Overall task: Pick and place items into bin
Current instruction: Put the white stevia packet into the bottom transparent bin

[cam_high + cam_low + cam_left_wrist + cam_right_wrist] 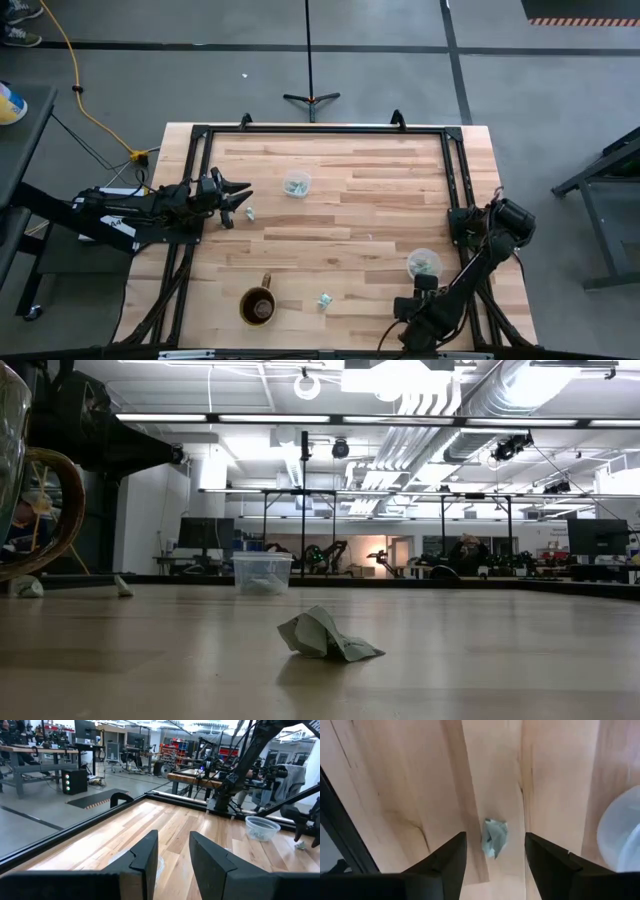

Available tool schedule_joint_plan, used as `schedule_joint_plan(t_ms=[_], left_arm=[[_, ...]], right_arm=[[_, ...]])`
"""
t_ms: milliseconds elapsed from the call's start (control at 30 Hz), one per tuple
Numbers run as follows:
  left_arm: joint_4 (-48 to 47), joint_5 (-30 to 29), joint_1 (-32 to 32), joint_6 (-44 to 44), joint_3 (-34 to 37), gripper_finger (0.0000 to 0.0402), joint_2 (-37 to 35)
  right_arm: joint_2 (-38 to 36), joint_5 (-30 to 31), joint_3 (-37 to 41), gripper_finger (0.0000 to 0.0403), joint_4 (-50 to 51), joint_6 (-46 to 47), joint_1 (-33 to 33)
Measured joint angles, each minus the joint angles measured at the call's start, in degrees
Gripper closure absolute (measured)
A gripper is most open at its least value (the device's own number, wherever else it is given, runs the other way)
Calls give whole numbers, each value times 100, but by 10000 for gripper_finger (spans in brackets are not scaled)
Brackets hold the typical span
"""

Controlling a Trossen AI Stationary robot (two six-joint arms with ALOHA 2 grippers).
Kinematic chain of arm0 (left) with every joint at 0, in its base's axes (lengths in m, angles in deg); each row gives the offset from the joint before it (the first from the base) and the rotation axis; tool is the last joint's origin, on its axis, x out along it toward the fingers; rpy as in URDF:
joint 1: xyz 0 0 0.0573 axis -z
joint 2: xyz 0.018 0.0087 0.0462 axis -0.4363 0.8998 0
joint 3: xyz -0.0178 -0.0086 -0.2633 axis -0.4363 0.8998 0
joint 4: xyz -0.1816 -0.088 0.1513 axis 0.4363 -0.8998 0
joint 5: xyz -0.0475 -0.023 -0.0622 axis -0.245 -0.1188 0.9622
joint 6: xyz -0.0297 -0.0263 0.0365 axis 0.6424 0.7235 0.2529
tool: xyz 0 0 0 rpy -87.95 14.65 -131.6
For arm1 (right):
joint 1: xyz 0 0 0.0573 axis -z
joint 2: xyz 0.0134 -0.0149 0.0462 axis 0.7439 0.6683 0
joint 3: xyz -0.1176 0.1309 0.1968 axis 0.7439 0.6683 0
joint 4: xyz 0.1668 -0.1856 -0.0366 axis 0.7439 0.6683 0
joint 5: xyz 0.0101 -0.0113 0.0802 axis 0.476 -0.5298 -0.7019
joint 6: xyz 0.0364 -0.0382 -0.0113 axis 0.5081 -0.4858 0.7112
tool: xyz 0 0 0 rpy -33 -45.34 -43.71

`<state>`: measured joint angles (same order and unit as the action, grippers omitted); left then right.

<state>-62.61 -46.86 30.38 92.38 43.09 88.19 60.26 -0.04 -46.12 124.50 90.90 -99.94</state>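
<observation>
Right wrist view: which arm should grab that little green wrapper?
The right. The open right gripper has its fingers on either side of the wrapper, beside the clear cup. The left gripper is across the table, by another piece.

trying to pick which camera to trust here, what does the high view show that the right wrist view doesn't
Only the high view shows the whole table, the left gripper open near the table's left edge beside a crumpled wrapper, a clear cup near the middle, and a dark mug at the near edge.

Only the right wrist view shows the right gripper open, directly above a crumpled wrapper that lies between its fingers.

Both show the wooden tabletop and the clear cup next to the right gripper.
</observation>
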Motion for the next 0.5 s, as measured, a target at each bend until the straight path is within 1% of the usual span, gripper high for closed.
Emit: schedule_joint_plan(t_ms=[233,500], left_arm=[[0,0,0,0,0,254,0],[0,0,0,2,0,254,2]], right_arm=[[43,-56,0,242,90,-100,-4],[43,-33,-2,302,107,-247,-4]])
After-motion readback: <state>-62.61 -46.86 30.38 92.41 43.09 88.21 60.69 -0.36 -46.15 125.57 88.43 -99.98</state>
